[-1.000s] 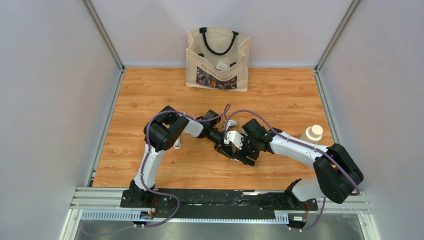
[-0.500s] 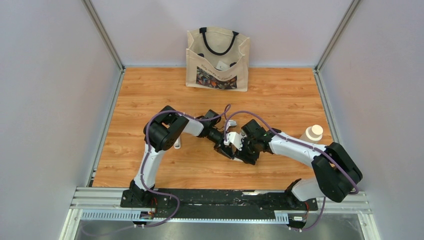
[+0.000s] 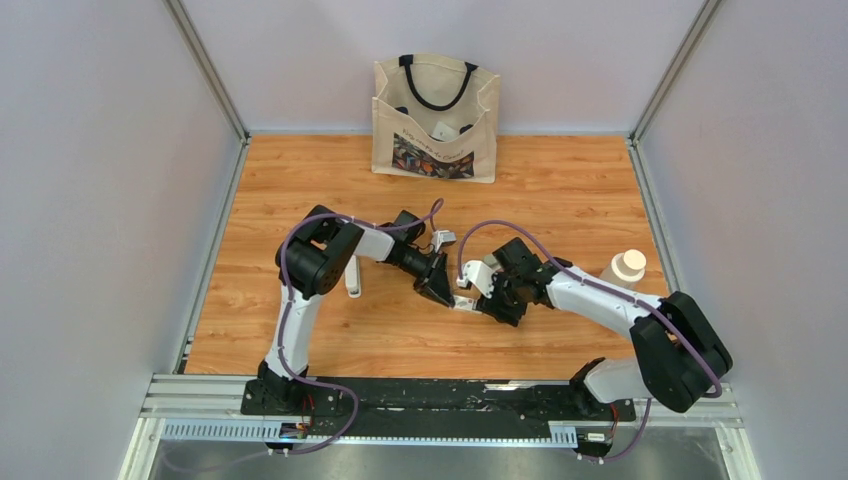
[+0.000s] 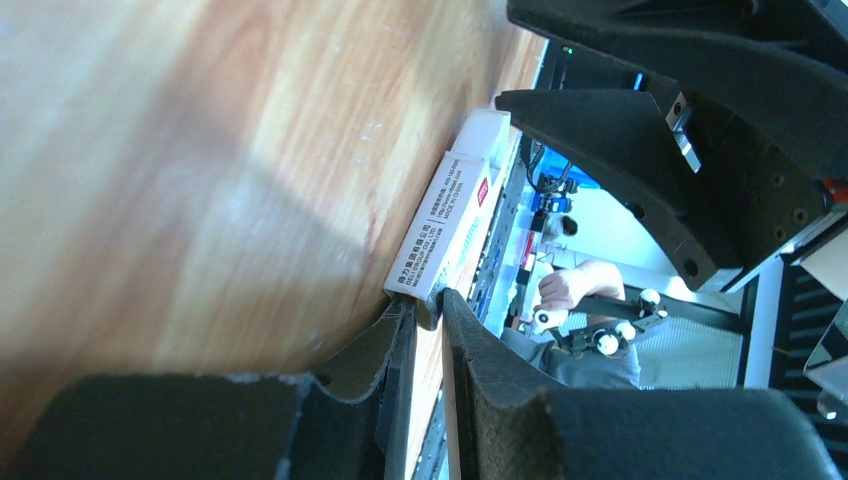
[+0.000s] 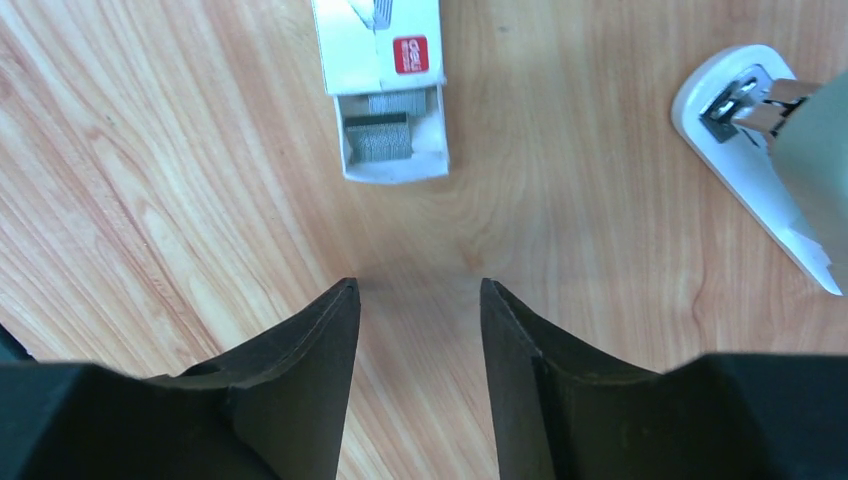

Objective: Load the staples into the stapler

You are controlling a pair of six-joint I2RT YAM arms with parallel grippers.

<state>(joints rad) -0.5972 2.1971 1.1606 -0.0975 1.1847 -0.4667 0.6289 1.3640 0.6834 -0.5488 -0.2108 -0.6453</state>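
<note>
Partly under box (image 5: pixel 375 45) sleeve, staples (image 5: pixel 379 138); stapler (image 5: pixel 745 172) half out-of-frame.

A robotics lab test cell: plain grey panel walls (image 3: pixel 100 200), aluminium rail (image 3: pixel 440 395), wood-grain tabletop (image 3: pixel 560 190).

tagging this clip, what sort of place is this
Probably a lab test cell, not an office: a wood table boxed in by plain panels, two arms bolted to a rail, and a tote as prop.

tote bag (image 3: pixel 436 118) @ back wall; white bottle (image 3: pixel 626 267) far rt.
</note>
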